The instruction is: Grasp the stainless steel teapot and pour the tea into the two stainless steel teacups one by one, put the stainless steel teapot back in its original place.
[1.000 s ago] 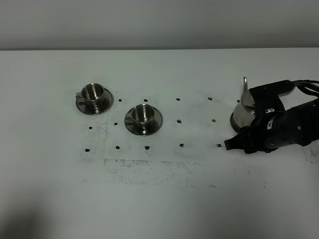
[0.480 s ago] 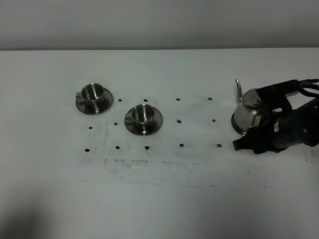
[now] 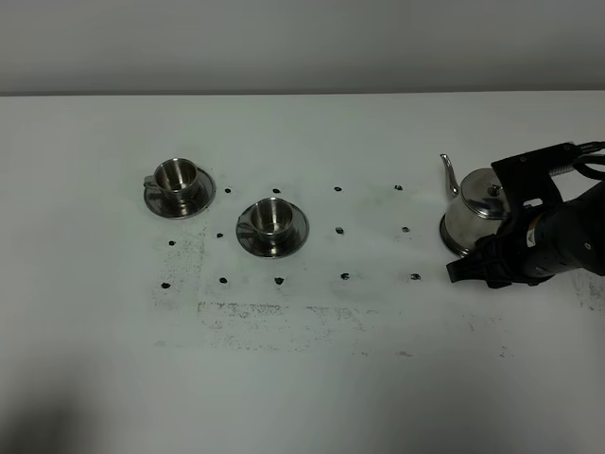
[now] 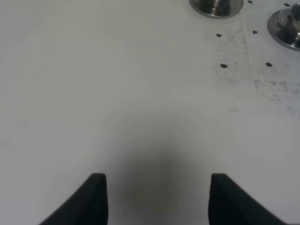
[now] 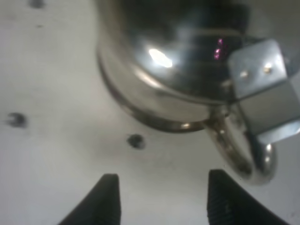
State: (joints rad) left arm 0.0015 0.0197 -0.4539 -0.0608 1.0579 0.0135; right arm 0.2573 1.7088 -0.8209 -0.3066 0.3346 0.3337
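The steel teapot [image 3: 475,210] stands upright on the table at the right, spout pointing left. My right gripper [image 3: 466,270] is open and empty just in front of it. In the right wrist view the pot's body [image 5: 178,61], loop handle [image 5: 236,152] and base rim [image 5: 133,108] lie beyond the open right gripper [image 5: 162,176]. Two steel teacups [image 3: 177,176] [image 3: 269,217] sit on saucers at the left; no dark liquid shows in them. My left gripper [image 4: 158,177] is open over bare table, and is out of the high view.
Small black dots [image 3: 341,230] and a smudged grey patch [image 3: 284,317] mark the white table. The left wrist view catches the two saucers [image 4: 216,5] [image 4: 285,27] at its edge.
My right gripper has drawn back to the right, off the teapot. The pot has settled upright with its spout swung left and its lid now showing.
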